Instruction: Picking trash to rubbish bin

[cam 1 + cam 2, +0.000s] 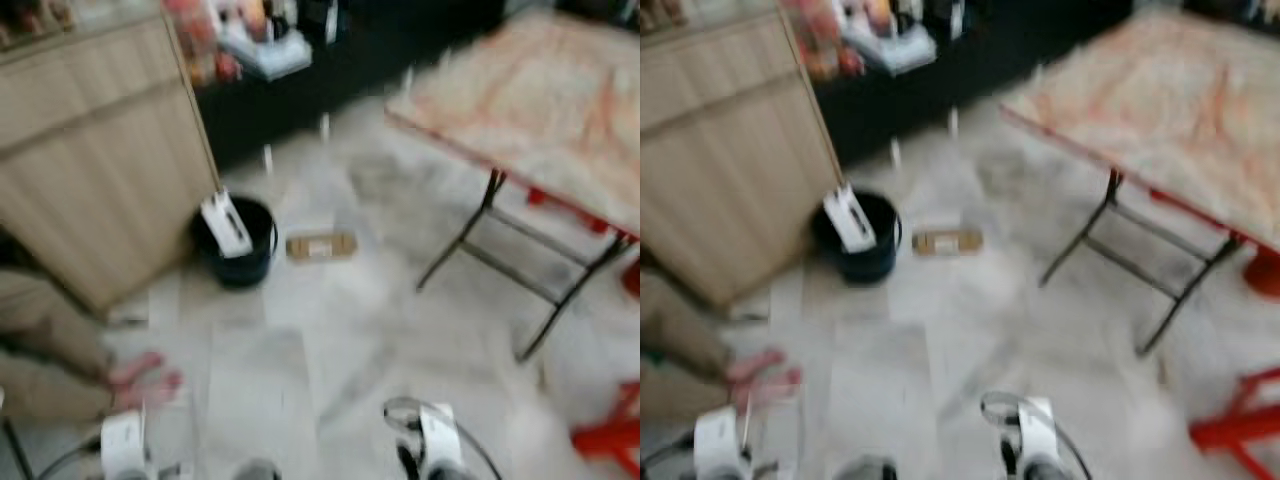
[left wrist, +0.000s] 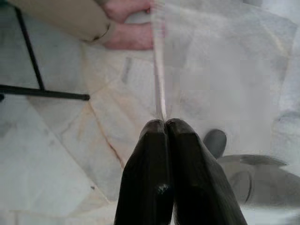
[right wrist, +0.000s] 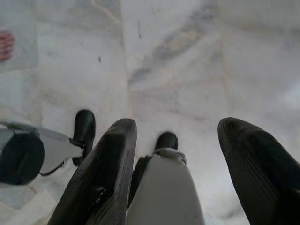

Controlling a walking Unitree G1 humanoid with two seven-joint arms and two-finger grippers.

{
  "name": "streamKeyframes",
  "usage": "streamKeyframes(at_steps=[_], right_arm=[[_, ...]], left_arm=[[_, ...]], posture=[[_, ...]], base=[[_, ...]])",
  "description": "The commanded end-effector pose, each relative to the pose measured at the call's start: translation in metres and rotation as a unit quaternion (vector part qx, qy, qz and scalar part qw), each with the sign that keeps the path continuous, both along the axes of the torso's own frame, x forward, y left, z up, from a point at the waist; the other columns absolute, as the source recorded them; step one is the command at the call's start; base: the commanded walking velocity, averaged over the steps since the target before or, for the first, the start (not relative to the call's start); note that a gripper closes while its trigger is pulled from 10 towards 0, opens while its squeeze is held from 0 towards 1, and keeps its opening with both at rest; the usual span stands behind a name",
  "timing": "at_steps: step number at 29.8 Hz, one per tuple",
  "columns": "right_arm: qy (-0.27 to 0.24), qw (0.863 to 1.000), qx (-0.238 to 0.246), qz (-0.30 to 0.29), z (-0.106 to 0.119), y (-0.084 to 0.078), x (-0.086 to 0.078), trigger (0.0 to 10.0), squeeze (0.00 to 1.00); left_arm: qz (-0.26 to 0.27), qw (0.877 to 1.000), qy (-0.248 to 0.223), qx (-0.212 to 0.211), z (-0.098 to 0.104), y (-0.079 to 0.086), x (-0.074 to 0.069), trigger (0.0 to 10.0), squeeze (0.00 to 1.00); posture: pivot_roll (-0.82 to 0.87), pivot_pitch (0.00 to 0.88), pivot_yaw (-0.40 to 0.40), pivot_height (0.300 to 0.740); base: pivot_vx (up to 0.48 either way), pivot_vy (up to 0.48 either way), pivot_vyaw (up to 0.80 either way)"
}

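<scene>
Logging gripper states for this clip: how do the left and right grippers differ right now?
The left gripper has its jaws shut on a clear plastic sheet; the right gripper has its jaws wide apart, holding nothing. The left is near a person's feet; the right is over bare floor. Both point downward.

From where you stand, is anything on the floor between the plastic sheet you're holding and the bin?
Nothing visible blocks it. The left tool pinches the clear plastic sheet, and bare floor runs ahead to the black bin. A cardboard piece lies just beside the bin.
</scene>
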State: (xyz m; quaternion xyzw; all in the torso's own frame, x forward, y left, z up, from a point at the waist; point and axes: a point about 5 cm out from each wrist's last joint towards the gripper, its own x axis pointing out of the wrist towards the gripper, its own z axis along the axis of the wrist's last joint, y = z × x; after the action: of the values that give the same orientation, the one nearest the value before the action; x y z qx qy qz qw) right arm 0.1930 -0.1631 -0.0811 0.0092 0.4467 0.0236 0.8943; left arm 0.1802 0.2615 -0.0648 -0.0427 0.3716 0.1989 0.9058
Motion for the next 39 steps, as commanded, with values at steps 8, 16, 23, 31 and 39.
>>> streamKeyframes(at_steps=[8, 16, 23, 31, 39], right_arm=[[0.009, 1.000, -0.002, -0.007, -0.003, -0.007, -0.006, 10.0, 0.00], [0.002, 1.000, -0.001, -0.008, 0.000, -0.005, -0.002, 10.0, 0.00], [0.005, 1.000, 0.001, -0.011, -0.002, -0.004, -0.005, 10.0, 0.00], [0.009, 1.000, 0.002, -0.008, -0.003, -0.002, -0.007, 10.0, 0.00], [0.007, 1.000, 0.000, 0.003, -0.003, 0.003, -0.007, 10.0, 0.00]], left_arm=[[0.002, 1.000, -0.002, 0.006, -0.001, -0.002, -0.001, 10.0, 0.00], [-0.003, 1.000, -0.002, 0.024, 0.002, 0.002, 0.001, 10.0, 0.00], [0.003, 0.999, -0.001, 0.032, 0.003, 0.007, 0.000, 10.0, 0.00], [0.006, 0.999, -0.001, 0.037, 0.004, 0.011, -0.001, 10.0, 0.00], [0.005, 0.999, 0.002, 0.040, 0.004, 0.013, -0.002, 10.0, 0.00]], posture=[[0.08, 0.190, -0.028, 0.740], [0.08, 0.202, -0.027, 0.740], [0.09, 0.202, -0.020, 0.740], [0.10, 0.203, -0.008, 0.740], [0.11, 0.205, 0.002, 0.740]], base=[[0.000, 0.000, 0.00], [0.363, 0.000, 0.00], [0.387, 0.000, 0.00], [0.390, 0.000, 0.00], [0.390, 0.000, 0.00]])
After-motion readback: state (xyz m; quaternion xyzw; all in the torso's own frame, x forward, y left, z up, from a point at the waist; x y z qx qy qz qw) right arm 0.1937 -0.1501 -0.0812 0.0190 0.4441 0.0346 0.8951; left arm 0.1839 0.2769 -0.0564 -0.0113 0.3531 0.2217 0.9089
